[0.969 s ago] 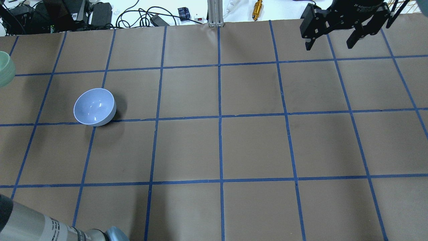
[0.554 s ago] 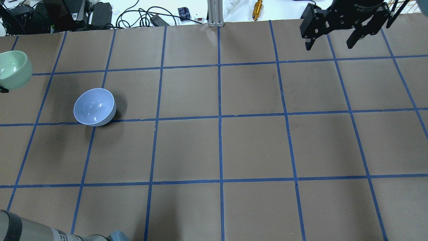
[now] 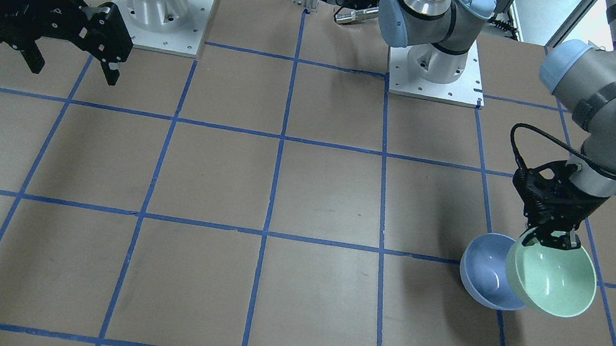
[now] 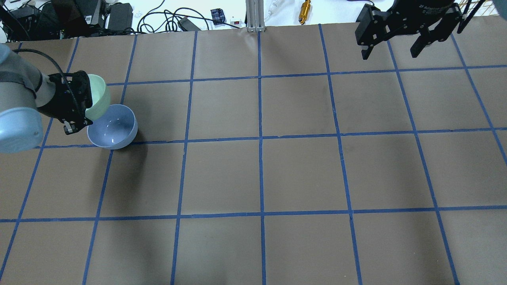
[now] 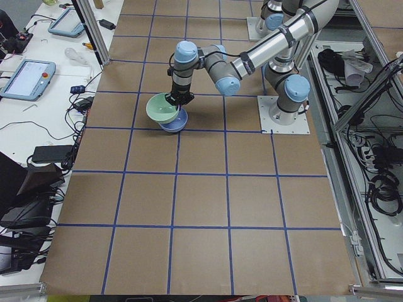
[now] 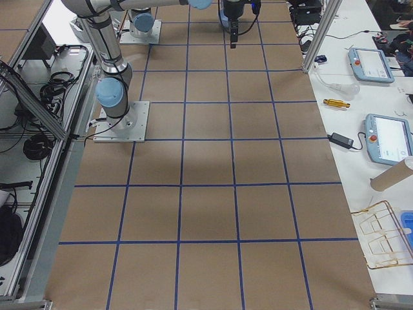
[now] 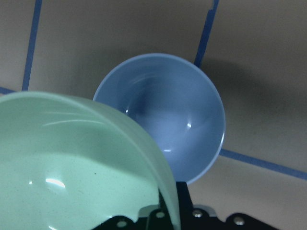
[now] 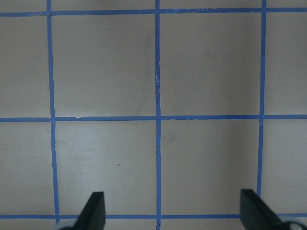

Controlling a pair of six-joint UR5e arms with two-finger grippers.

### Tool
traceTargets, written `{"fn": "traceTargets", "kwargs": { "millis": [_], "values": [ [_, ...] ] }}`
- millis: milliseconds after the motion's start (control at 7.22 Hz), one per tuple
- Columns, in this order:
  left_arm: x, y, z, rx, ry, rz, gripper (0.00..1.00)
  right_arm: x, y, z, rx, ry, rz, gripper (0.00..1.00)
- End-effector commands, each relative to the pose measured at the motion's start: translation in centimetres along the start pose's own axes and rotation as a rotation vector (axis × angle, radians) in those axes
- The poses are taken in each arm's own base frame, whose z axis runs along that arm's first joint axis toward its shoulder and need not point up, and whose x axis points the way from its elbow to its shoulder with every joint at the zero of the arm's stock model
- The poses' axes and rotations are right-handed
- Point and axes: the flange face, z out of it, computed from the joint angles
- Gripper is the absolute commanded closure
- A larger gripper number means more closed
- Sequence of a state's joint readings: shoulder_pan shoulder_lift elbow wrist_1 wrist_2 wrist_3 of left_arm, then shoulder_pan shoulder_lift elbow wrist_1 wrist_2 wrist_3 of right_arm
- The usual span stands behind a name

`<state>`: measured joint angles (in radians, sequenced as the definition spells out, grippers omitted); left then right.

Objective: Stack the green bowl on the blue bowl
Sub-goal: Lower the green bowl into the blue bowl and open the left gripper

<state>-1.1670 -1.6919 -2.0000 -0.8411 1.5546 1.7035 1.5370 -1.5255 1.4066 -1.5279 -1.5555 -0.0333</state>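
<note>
The blue bowl (image 4: 115, 130) stands upright on the table at the left; it also shows in the front view (image 3: 482, 272) and in the left wrist view (image 7: 172, 115). My left gripper (image 4: 83, 106) is shut on the rim of the green bowl (image 4: 98, 97). It holds the bowl tilted and off the table, just beside the blue bowl, over its far-left rim. The green bowl overlaps the blue one in the front view (image 3: 554, 282) and fills the left wrist view's lower left (image 7: 67, 167). My right gripper (image 4: 390, 51) is open and empty, high at the far right.
Brown paper with a blue tape grid (image 4: 261, 136) covers the table. Cables and boxes (image 4: 99, 16) lie beyond the far edge. The arm bases (image 3: 435, 76) stand at the robot's side of the table.
My left gripper has carried the green bowl in from the left edge, rightward, until it hangs beside the blue bowl. The blue bowl and the right gripper have not moved.
</note>
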Motion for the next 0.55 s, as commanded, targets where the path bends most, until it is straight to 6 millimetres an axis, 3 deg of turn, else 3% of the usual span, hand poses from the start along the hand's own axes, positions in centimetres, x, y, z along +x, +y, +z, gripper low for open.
{"fn": "traceTargets", "kwargs": {
  "millis": [0, 138, 277, 415],
  "values": [
    [2.21, -0.87, 2.82, 0.005, 0.022, -0.025, 1.00, 0.00, -0.02, 0.04, -0.001, 0.000, 0.000, 0.00],
    [2.23, -0.84, 3.17, 0.010, 0.028, -0.027, 1.00, 0.00, -0.02, 0.04, -0.001, 0.000, 0.000, 0.00],
    [2.03, -0.78, 3.52, 0.008, 0.033, -0.027, 0.58, 0.00, -0.02, 0.04, -0.001, 0.000, 0.000, 0.00],
    [1.74, -0.67, 3.34, 0.007, 0.029, -0.045, 0.01, 0.00, -0.02, 0.04, -0.001, 0.000, 0.000, 0.00]
  ]
}}
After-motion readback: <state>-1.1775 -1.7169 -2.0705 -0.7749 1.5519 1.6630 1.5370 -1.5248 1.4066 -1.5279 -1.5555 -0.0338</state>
